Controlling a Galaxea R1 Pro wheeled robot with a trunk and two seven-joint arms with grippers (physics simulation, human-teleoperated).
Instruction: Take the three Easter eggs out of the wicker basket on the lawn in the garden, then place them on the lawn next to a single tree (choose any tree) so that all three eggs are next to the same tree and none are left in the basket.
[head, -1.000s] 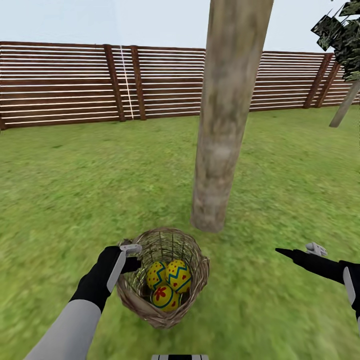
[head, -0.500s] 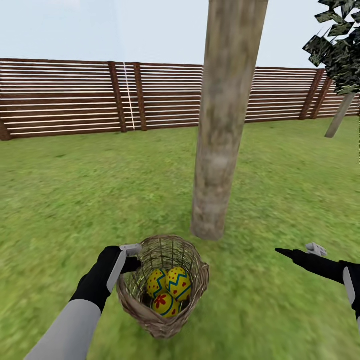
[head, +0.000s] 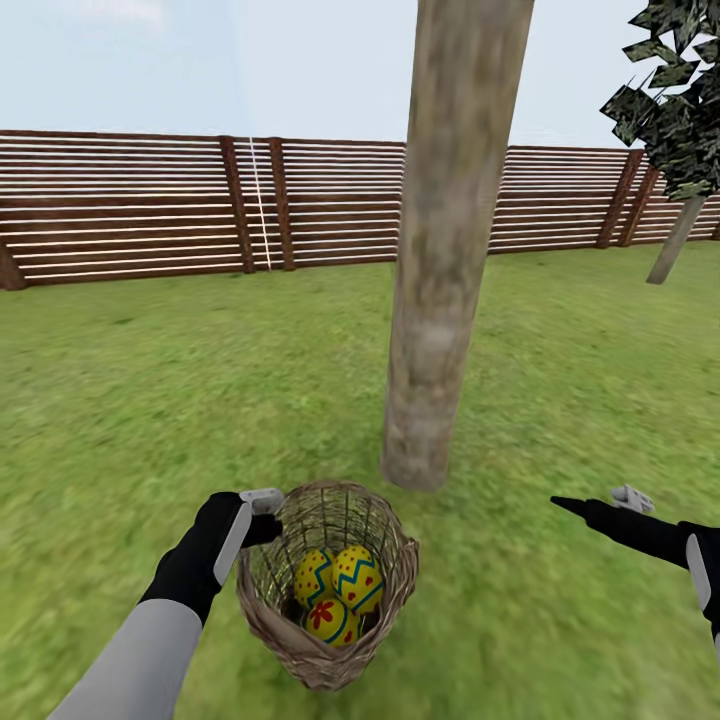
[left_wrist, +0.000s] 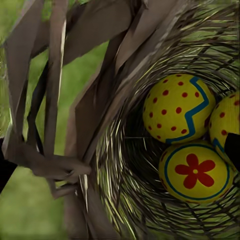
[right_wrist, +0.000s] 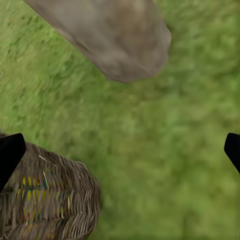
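From the head view, the wicker basket (head: 326, 585) stands on the lawn by the left gripper (head: 262, 512), which is open at the basket's left side. All three Easter eggs (head: 338, 592) sit inside it, packed together low in the weave. The thick pale tree (head: 444, 250) stands just beyond the basket on the lawn (head: 150, 400), with the slatted fence (head: 130, 205) running across the back of the garden and a darker, thinner tree (head: 675, 130) off to the far right.

The left wrist view gives what the head view cannot: the eggs up close, one dotted with a blue zigzag (left_wrist: 177, 108), one with a red flower ringed in blue (left_wrist: 196, 171), and a third at the edge (left_wrist: 226, 119), all touching. It also shows the basket's handle strips (left_wrist: 50, 100) near the lens, though the fingers themselves are mostly hidden there.

The right wrist view looks down on grass, the foot of the trunk (right_wrist: 112, 35) and the basket's outer wall (right_wrist: 47, 200). The right gripper (head: 600, 500) hangs free over the lawn to the right, its fingers (right_wrist: 10, 155) spread wide apart with nothing between them.

Compared with a second ago, the fence sits lower in the head view and more sky shows, and the basket sits lower in the frame. Both arms keep their places in the frame.
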